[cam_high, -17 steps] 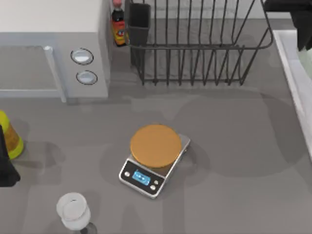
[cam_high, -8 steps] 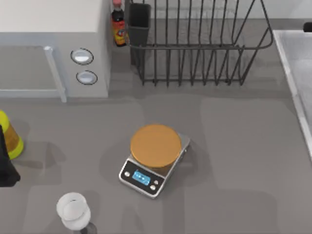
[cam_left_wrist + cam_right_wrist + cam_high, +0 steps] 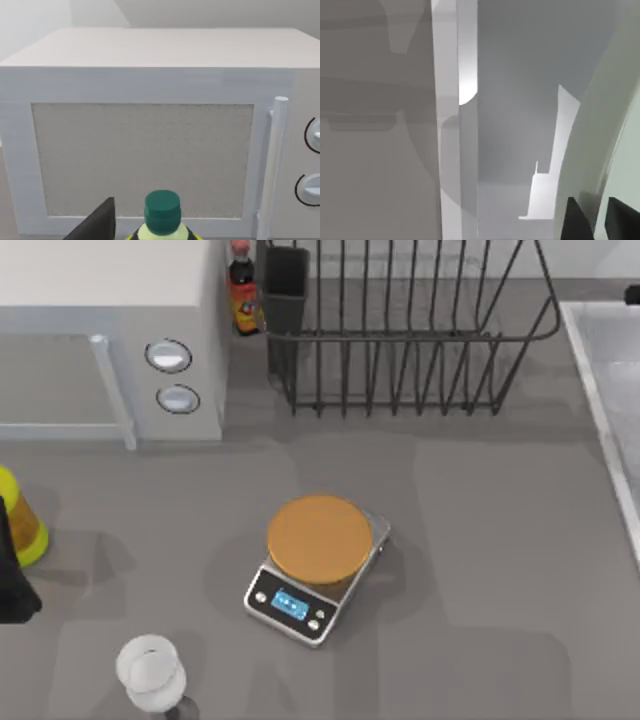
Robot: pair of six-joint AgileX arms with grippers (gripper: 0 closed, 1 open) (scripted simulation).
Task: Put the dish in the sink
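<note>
Gripping the pale mint-green round dish [image 3: 620, 135], the right claw [image 3: 600, 222] hangs over the light-grey rectangular sink [image 3: 515, 90]; the left claw [image 3: 12, 585], fingers untellable, sits at the bench's [image 3: 480, 570] left edge.

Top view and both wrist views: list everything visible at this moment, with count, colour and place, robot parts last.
Microwave: one, white, back left of the table; two round knobs on its front.
Sauce bottle: one, dark with a red cap, between microwave and dish rack.
Dish rack: one, black wire, back centre.
Sink: one, pale grey with a raised rim, right edge of the table.
Dish: one, pale mint green, its curved edge close up in the right wrist view, over the sink.
Kitchen scale: one, silver with an orange-brown disc, table centre.
Glass: one, clear, front left.
Yellow bottle: one, green cap, left edge.
Left gripper: black, parked at the left edge.
Right gripper: dark fingers at the dish.
</note>
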